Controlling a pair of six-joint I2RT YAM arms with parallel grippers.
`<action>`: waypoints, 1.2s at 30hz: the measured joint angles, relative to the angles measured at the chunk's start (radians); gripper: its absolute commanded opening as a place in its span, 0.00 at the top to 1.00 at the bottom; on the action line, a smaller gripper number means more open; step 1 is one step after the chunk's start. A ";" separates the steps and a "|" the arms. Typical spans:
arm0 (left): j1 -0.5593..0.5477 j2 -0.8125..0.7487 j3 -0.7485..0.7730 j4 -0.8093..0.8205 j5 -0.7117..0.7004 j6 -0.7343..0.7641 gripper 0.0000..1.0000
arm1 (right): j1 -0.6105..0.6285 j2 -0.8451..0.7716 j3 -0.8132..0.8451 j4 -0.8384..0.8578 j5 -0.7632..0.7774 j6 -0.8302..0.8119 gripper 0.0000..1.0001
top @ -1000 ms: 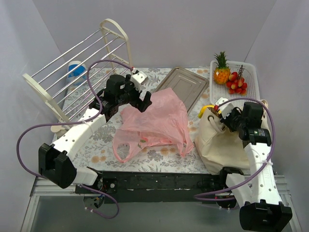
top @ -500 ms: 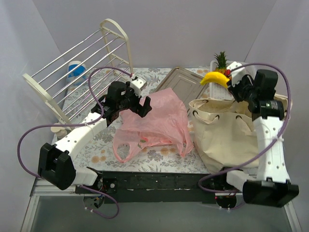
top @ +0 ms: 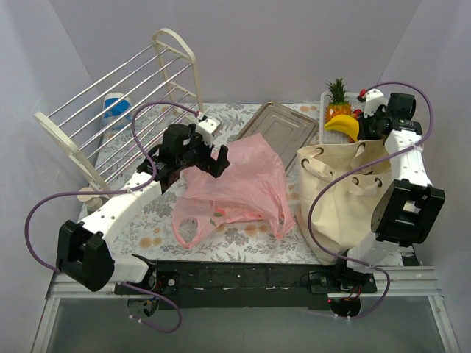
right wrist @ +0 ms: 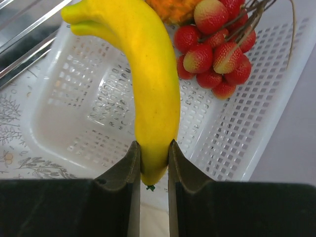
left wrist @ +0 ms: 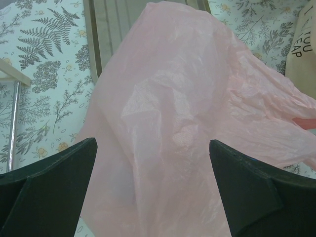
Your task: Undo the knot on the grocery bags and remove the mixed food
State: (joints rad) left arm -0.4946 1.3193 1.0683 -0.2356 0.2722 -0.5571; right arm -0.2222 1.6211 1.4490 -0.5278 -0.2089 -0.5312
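The pink plastic bag (top: 235,184) lies flat on the floral table centre; it fills the left wrist view (left wrist: 182,123). My left gripper (top: 213,158) is open at the bag's upper left edge, its jaws wide apart over the plastic. The beige canvas tote (top: 346,191) stands open at the right. My right gripper (top: 362,125) is shut on the yellow banana (top: 343,125), holding it over the white slotted basket (right wrist: 74,113). In the basket lie the pineapple (top: 338,99) and small red fruits (right wrist: 217,54). No packets or cans show.
A metal tray (top: 280,131) lies behind the pink bag. A white wire rack (top: 125,95) leans at the back left with a blue-and-white tub (top: 116,110) behind it. Grey walls close in on both sides.
My right gripper carried the banana back and right over the white basket. The tote mouth opened. My left gripper stayed at the pink bag's edge.
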 measured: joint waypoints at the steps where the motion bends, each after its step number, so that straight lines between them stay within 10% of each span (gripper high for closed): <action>1: 0.000 0.000 0.000 -0.002 -0.002 0.001 0.02 | -0.013 0.018 0.008 -0.001 -0.003 0.007 0.99; 12: 0.000 0.002 0.000 -0.034 -0.014 0.017 0.02 | -0.122 0.254 0.113 -0.099 -0.160 0.062 0.99; 19: 0.000 0.031 0.000 -0.049 -0.014 0.028 0.02 | -0.121 0.323 0.153 -0.101 -0.237 0.093 0.48; 25: 0.000 0.034 0.000 -0.061 -0.018 0.037 0.02 | -0.120 0.325 0.167 -0.080 -0.221 0.159 0.41; 28: 0.000 0.032 0.000 -0.064 -0.019 0.037 0.02 | -0.120 0.323 0.186 -0.074 -0.209 0.177 0.18; 36: 0.000 0.023 0.000 -0.087 -0.023 0.054 0.02 | -0.122 0.164 0.166 -0.013 -0.190 0.241 0.16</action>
State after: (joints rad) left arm -0.4946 1.3426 1.0683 -0.3225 0.2489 -0.5030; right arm -0.3439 1.7847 1.6150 -0.5411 -0.3985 -0.2905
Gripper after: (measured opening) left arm 0.980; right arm 0.822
